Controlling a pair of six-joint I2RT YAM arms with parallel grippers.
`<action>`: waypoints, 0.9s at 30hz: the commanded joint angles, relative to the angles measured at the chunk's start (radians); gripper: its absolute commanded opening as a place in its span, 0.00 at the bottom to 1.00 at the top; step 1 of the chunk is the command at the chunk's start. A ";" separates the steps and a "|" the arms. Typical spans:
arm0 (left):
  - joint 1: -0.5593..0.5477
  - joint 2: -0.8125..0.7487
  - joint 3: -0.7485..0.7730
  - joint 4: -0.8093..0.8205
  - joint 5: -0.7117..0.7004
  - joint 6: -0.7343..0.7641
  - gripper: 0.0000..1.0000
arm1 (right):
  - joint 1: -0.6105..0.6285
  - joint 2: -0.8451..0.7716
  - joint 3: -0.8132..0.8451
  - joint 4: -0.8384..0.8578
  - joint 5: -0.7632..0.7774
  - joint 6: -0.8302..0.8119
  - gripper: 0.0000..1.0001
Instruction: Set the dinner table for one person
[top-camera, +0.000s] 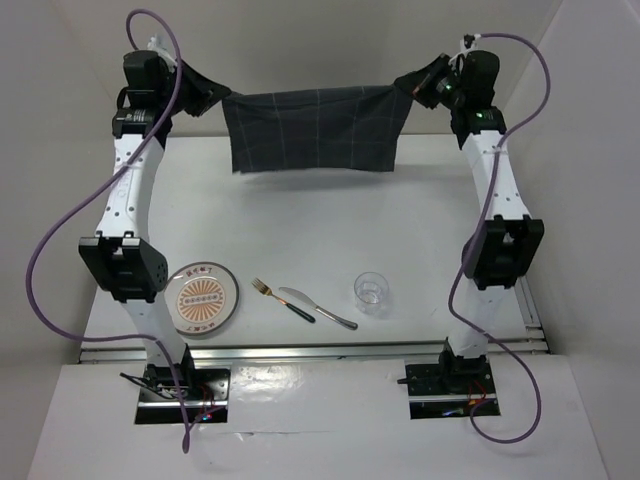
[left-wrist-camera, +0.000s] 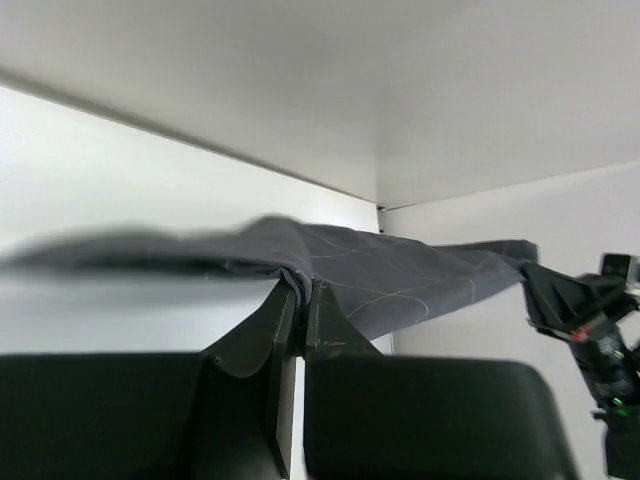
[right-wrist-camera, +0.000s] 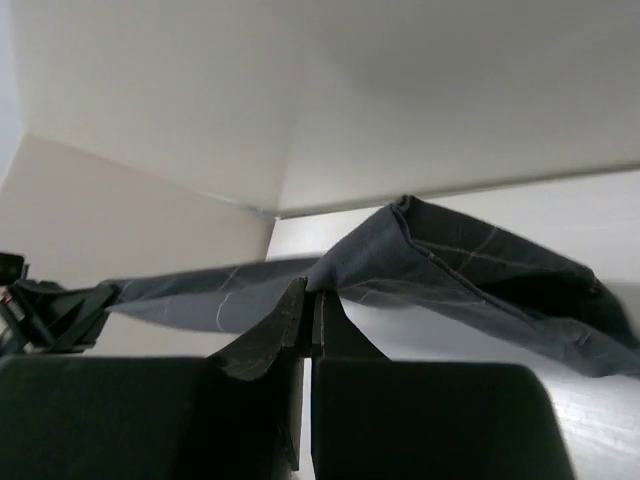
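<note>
Cloth (top-camera: 315, 130) is hanging stretched, its long axis running left to right, with left claw (top-camera: 220, 96) and right claw (top-camera: 406, 86) each clamping a top corner. Worktop (top-camera: 300, 215) is lying directly beneath, plate (top-camera: 203, 298) sitting nearer the bases.

No legible text, brand, number or sign appeared in any view. The plate (top-camera: 201, 299) on the dinner table (top-camera: 420, 230) carried dark marks along the upper part of its rim and a patterned band across its centre; these may have been characters, but were too small to read
</note>
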 joint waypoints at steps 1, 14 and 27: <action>0.036 -0.101 -0.110 0.071 0.055 0.007 0.00 | 0.010 -0.217 -0.110 0.038 0.064 -0.045 0.00; 0.049 -0.552 -1.139 0.133 0.042 0.105 0.93 | 0.010 -0.925 -1.255 -0.042 0.190 -0.163 0.78; 0.021 -0.324 -0.875 -0.214 -0.047 0.209 0.66 | 0.001 -0.774 -1.185 -0.347 0.468 -0.061 0.05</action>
